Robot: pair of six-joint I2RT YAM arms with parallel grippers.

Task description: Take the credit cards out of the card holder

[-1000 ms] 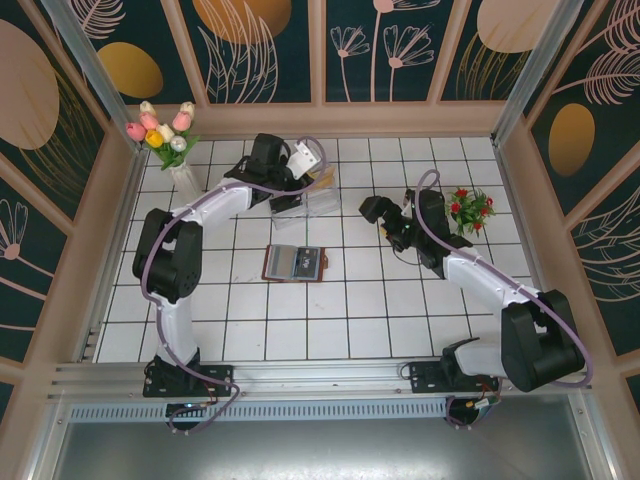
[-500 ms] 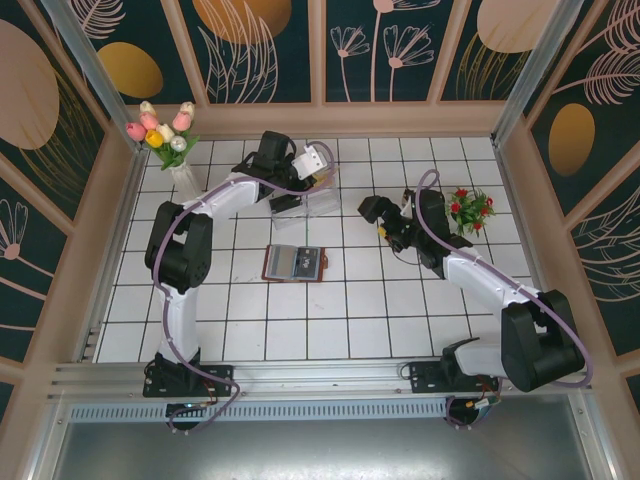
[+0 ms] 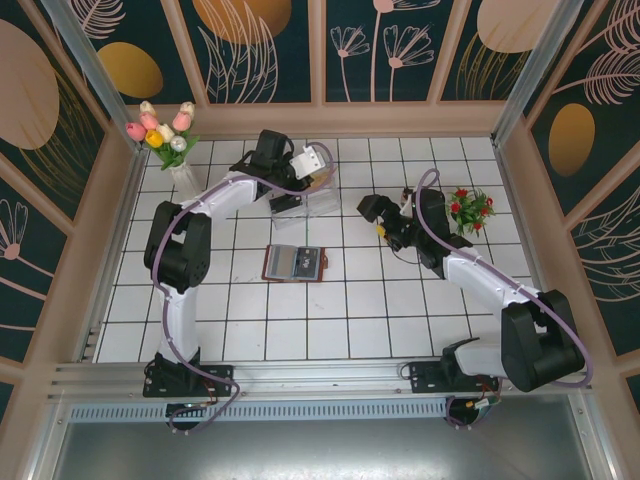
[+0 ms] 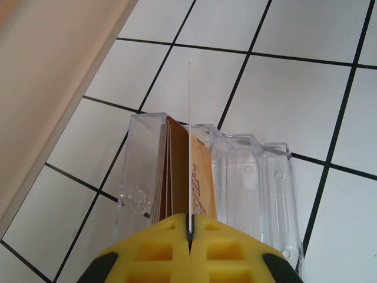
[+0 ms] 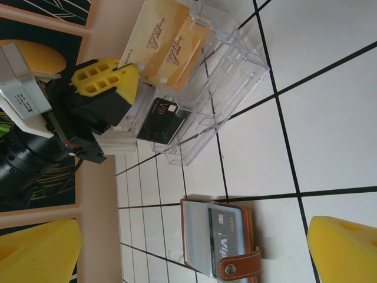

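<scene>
1. Left hand (image 4: 189, 227): fully closed. It pinches one card (image 4: 189, 147) by its lower edge. In the left wrist view the card stands upright and edge-on, a thin line rising toward 12 o'clock from my fingertips.

2. The held card sits above the left compartment of the tray (image 4: 259, 177), just beside a stack of gold cards (image 4: 171, 171) standing in that compartment. I cannot tell whether it touches the stack.

3. Right hand (image 3: 385, 228): spread wide, holding nothing. Its yellow fingers (image 5: 344, 250) stand at opposite sides of the right wrist view, well apart.

4. Holder (image 3: 294, 263): lies open and flat on the bench (image 3: 380, 320), touched by neither hand. In the top view it is at 6 o'clock from my left hand and the tray, and at about 8 o'clock from my right hand.

5. In the right wrist view a grey card (image 5: 227, 233) shows inside the holder, and the strap (image 5: 238, 270) lies at its 6 o'clock edge.

6. A dark card (image 5: 165, 121) shows through the tray wall; I cannot tell which compartment holds it.
</scene>
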